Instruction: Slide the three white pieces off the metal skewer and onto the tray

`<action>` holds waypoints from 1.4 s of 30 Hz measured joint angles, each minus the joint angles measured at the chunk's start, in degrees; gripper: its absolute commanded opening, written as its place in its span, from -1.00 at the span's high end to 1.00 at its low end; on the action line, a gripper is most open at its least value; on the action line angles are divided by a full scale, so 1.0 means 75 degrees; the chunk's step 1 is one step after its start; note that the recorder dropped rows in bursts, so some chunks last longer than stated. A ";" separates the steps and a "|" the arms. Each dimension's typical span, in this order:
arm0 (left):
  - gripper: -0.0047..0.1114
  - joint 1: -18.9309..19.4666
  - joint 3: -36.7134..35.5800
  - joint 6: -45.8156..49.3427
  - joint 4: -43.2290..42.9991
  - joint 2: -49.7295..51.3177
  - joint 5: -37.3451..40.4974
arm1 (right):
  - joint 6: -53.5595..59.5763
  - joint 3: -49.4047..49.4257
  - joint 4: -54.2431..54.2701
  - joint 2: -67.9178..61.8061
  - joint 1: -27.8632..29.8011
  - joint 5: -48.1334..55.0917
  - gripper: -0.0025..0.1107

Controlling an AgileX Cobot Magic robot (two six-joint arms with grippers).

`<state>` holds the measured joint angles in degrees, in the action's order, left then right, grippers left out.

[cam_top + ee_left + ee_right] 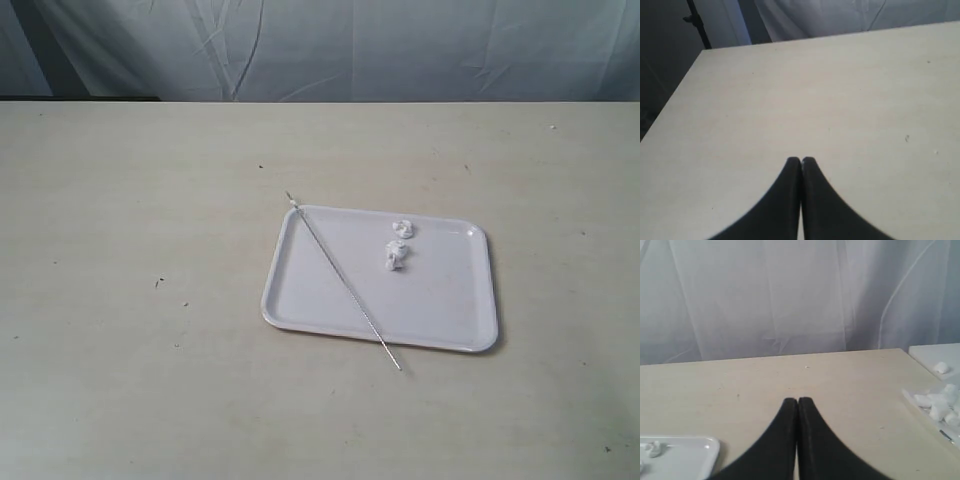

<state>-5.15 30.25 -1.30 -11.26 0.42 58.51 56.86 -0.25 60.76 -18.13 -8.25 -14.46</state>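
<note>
The white tray (pixel 440 300) lies right of the table's middle. Across its left half lies the thin metal skewer (pixel 345 283), slanting, with both ends past the rim and nothing threaded on it. The white pieces rest on the tray's far part: one lump (pixel 403 228) by the back rim and a small cluster (pixel 396 256) just in front of it. Neither arm shows in the exterior view. My left gripper (pixel 801 160) is shut and empty over bare table. My right gripper (pixel 798 400) is also shut and empty; a tray corner (pixel 695 452) with two white pieces (pixel 652 448) lies beside it.
A pale curtain hangs behind the table. In the right wrist view, a heap of spare white lumps (pixel 940 402) on clear wrap lies at the table's edge, with another white surface (pixel 940 357) carrying one more lump beyond it.
</note>
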 measured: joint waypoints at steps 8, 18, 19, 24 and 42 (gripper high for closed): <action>0.92 0.0487 -0.0968 0.0478 0.1001 -0.0021 -0.3070 | -0.0024 0.0018 0.0464 0.1575 0.0000 0.0626 0.97; 0.92 0.0796 -0.2390 0.0664 0.1422 -0.0021 -0.3947 | -0.0009 0.0018 0.0050 0.2365 0.0602 0.0760 0.97; 0.92 0.0796 -0.2511 0.0664 0.1440 -0.0021 -0.4056 | -0.0009 0.0018 0.0012 0.2365 0.0603 0.0772 0.97; 0.92 0.0796 -0.3178 0.0646 0.1501 -0.0021 -0.5006 | -0.0027 0.0018 -0.0107 0.2368 0.0615 0.0950 0.97; 0.92 0.0836 -0.3997 0.0314 0.1445 -0.0021 -0.5410 | -0.7684 0.0018 -0.8156 0.2381 0.1705 0.3711 0.97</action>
<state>1.11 0.27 1.06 -0.42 0.27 17.94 -0.77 -0.12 -0.41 -0.28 4.54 13.38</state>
